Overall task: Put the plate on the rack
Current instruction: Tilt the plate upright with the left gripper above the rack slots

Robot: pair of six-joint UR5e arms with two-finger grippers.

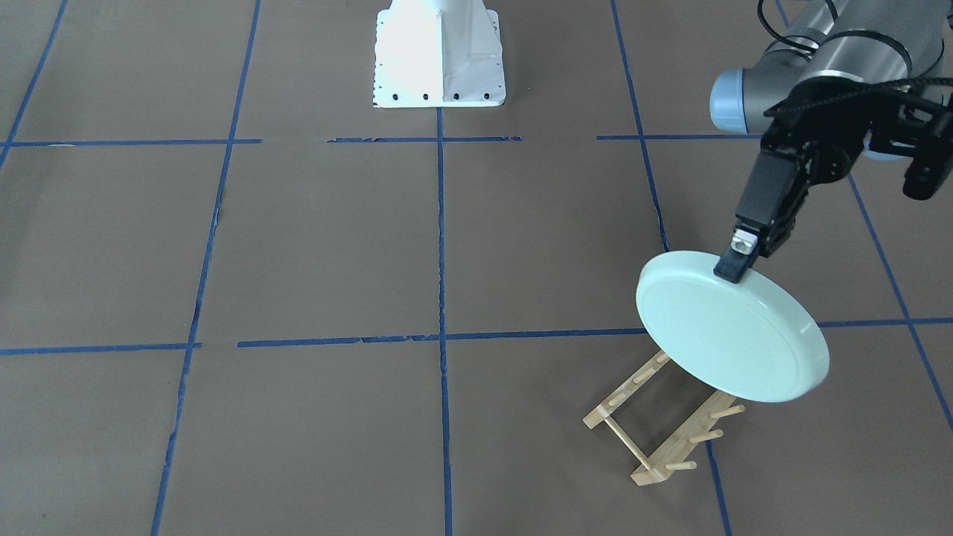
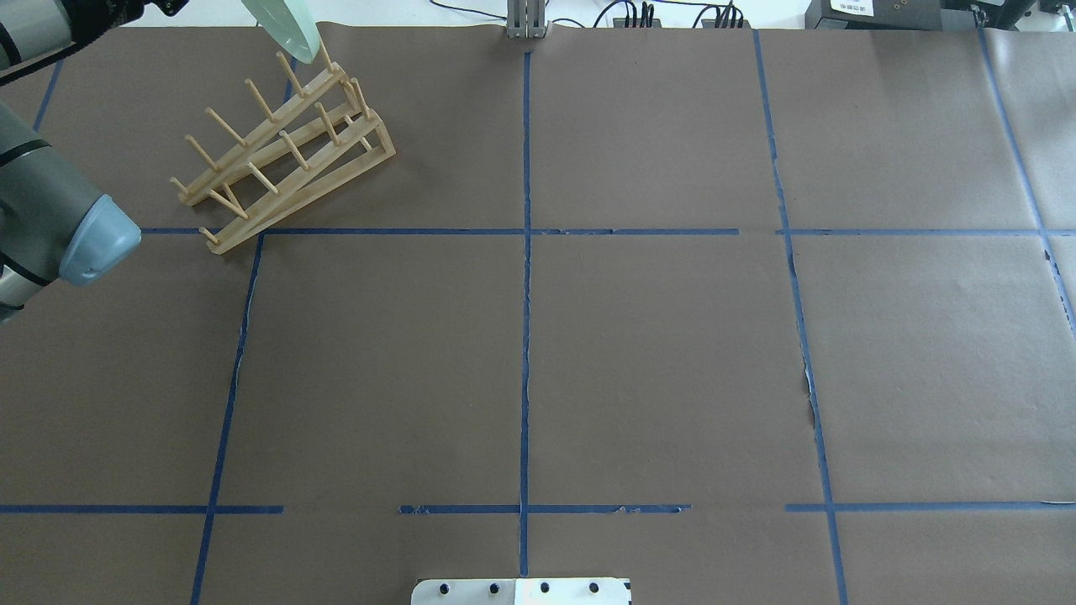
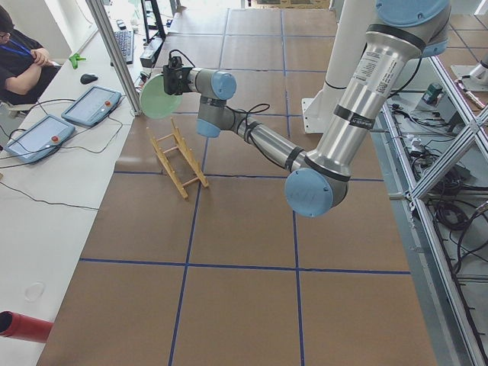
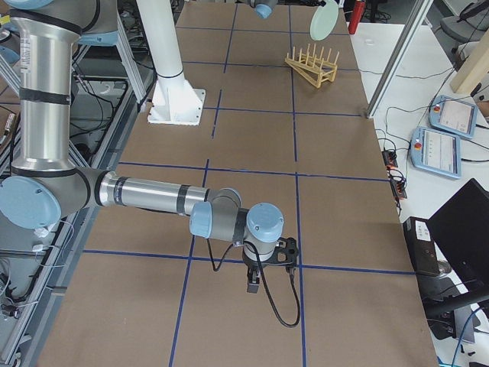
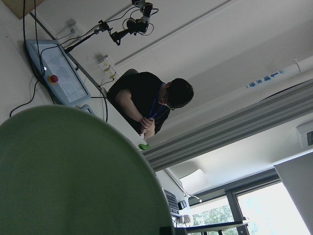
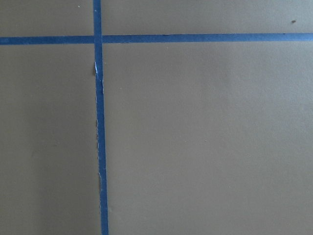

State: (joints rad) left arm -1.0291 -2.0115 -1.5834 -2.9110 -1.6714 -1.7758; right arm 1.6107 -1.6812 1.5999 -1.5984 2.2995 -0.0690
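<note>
The pale mint-green plate (image 1: 733, 335) hangs tilted on edge in my left gripper (image 1: 737, 262), which is shut on its upper rim. It is held just above the light bamboo rack (image 1: 663, 424), over the rack's end nearest the arm. The overhead view shows the rack (image 2: 286, 160) at the far left, with the plate's edge (image 2: 286, 25) at the top. In the left side view the plate (image 3: 160, 95) is above the rack (image 3: 177, 156). The plate (image 5: 73, 176) fills the lower left of the left wrist view. My right gripper (image 4: 256, 287) hangs low over the table far from the rack; I cannot tell if it is open or shut.
The white robot base (image 1: 439, 56) stands at the table's middle edge. Blue tape lines (image 1: 441, 335) grid the brown table. Past the table edge by the rack are an operator (image 3: 19, 57), control tablets (image 3: 84, 107) and a metal post (image 3: 114, 53).
</note>
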